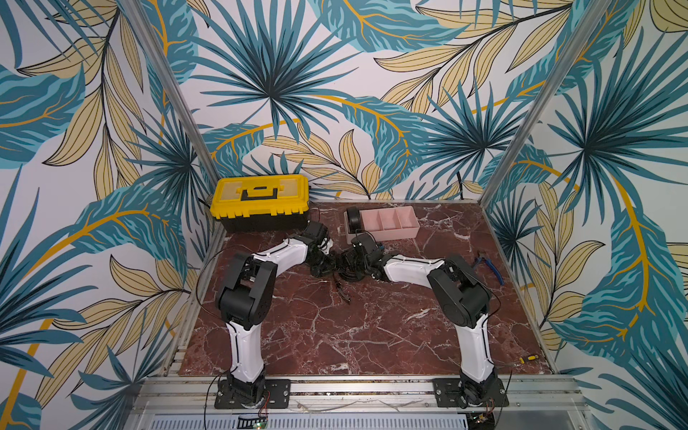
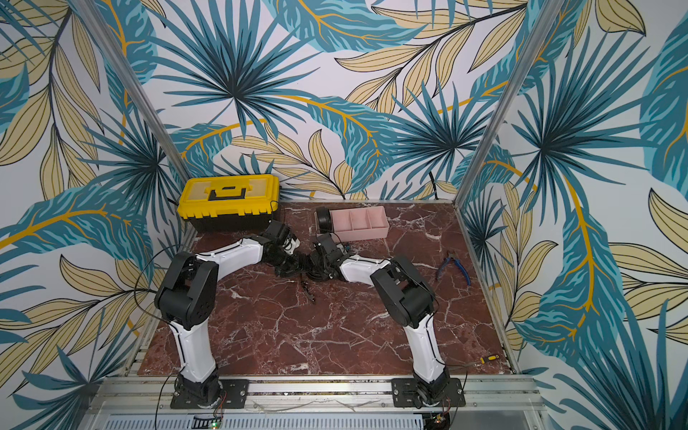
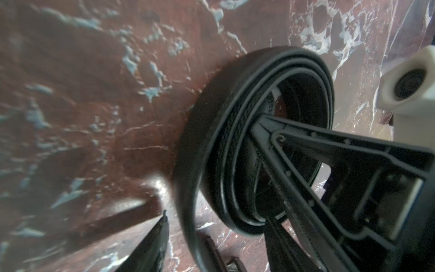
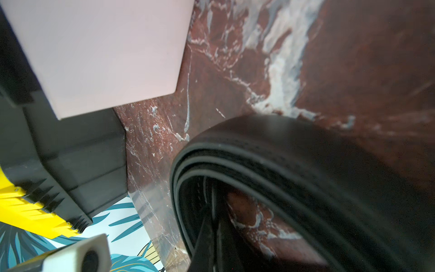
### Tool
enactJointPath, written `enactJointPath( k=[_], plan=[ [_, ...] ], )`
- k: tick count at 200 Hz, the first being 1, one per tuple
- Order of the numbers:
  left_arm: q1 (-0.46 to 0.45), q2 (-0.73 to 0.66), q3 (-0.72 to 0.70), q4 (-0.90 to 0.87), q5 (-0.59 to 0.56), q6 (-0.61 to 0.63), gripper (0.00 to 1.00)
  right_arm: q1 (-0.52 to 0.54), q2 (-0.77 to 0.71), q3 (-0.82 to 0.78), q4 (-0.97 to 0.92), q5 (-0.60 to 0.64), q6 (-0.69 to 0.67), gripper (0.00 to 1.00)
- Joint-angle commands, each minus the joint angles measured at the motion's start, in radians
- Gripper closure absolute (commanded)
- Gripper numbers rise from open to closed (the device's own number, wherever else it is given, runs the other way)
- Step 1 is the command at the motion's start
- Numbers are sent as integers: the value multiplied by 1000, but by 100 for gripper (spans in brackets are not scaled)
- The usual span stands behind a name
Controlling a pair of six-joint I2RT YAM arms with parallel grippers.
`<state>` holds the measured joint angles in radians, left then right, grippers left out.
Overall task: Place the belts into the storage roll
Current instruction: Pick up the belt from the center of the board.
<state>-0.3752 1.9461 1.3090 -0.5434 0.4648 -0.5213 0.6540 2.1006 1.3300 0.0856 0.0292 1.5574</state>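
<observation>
Worktop (image 1: 335, 335) is looking like polished red marble and is throwing glossy reflections. The belt coil (image 3: 188, 169) is coming across as matt black leather, smooth outside and finely dotted on the inner wraps. Storage roll (image 4: 106, 54) is showing smooth matt pink plastic, toolbox (image 1: 257, 208) is showing ribbed yellow-and-black plastic, and the fingers (image 3: 329, 150) are looking like dull black plastic.

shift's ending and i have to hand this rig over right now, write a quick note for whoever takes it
Left gripper: open, straddling the coiled wall of the second belt, one finger inside the coil.
Right gripper: shut, tips inside that coil; whether it pinches a layer is unclear.
First belt: coiled, in the end compartment of the pink tray, the one nearest the toolbox.
Second belt: between the grippers, in front of the tray.
Done: one belt stowed.
Left: move the second coil into a free compartment.
</observation>
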Motion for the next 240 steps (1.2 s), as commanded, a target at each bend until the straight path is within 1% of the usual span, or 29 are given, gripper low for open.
enactJointPath(
  k=[1,32,63,100,128,143,161,181,203,240],
  plan=[
    [-17,-15,-10,61,2,-48,37,-1,50,-34,-34,0,21,100],
    [-31,-25,-22,69,-46,-100,41,-1,48,-34,-34,3,32,100],
    [-51,-15,-12,69,-86,-119,42,-1,49,-28,-38,3,40,100],
    [-61,-12,-4,61,-128,-141,51,-1,46,-31,-34,3,41,100],
    [-61,-9,-4,37,-184,-160,55,0,46,-31,-32,-1,47,100],
    [-62,0,2,30,-203,-173,60,2,42,-35,-31,-5,55,100],
    [-66,18,21,12,-225,-185,61,5,41,-35,-26,-9,59,100],
    [-66,44,48,-8,-231,-189,69,5,40,-38,-20,-13,63,100],
    [-71,66,72,-32,-249,-179,83,4,28,-41,-18,-10,64,100],
    [-81,88,106,-90,-315,-147,97,5,9,-27,-28,-15,61,100]
  ],
)
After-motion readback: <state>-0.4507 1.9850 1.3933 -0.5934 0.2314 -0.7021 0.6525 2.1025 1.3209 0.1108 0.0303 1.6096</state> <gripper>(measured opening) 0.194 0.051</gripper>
